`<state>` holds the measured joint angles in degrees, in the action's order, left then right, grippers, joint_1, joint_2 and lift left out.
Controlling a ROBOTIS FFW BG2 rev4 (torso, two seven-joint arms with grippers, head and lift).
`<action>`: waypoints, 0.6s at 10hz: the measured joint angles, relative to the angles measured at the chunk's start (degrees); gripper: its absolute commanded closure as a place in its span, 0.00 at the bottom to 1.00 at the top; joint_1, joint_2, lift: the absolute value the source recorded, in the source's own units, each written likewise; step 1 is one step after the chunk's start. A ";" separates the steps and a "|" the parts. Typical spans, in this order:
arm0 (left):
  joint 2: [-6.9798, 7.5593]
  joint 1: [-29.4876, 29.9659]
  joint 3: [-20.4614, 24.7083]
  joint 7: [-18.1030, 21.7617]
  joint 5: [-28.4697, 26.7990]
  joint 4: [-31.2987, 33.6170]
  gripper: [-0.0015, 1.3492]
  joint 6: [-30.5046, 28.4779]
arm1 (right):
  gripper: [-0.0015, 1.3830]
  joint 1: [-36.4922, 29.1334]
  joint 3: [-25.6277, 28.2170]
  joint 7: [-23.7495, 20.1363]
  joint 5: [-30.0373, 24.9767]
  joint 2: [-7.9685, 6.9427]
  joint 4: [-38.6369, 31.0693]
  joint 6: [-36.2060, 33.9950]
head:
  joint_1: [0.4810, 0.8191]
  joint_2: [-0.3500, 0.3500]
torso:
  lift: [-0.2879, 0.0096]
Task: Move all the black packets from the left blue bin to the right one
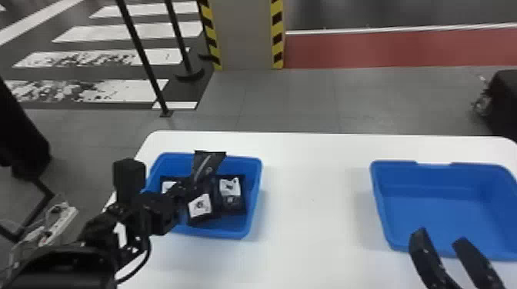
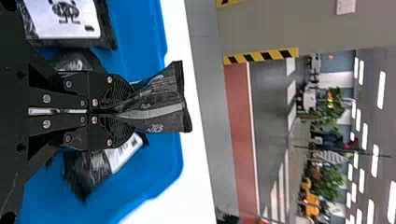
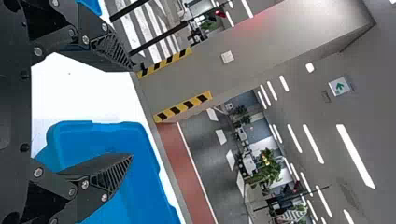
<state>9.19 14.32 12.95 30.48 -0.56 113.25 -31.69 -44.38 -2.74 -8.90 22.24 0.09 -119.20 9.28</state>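
Observation:
In the head view my left gripper (image 1: 184, 190) is over the left blue bin (image 1: 252, 196), shut on a black packet (image 1: 207, 165) whose top stands up past the bin's back rim. Other black packets, one of them a packet with a white label (image 1: 230, 192), lie in that bin. In the left wrist view the left gripper (image 2: 114, 111) pinches the crumpled packet (image 2: 161, 105) between its fingers. My right gripper (image 1: 438, 238) is parked open at the front edge of the right blue bin (image 1: 442, 215), which holds nothing. The right wrist view has the right gripper (image 3: 130, 112) with fingers wide apart.
Both bins stand on a white table (image 1: 315, 215), with a wide stretch of tabletop between them. Beyond the table's back edge are a striped pillar (image 1: 246, 34) and black posts (image 1: 146, 57). A power strip (image 1: 57, 226) lies on the floor at left.

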 measured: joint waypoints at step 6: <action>-1.37 6.37 -9.55 6.82 6.98 13.96 0.89 -2.72 | 0.31 8.86 -2.15 -9.71 2.49 0.00 1.99 -7.08 | 0.63 0.52 | 0.60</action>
<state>7.82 20.69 3.41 37.30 6.43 127.22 -34.41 -35.52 -4.88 -18.60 24.73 0.09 -117.21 2.21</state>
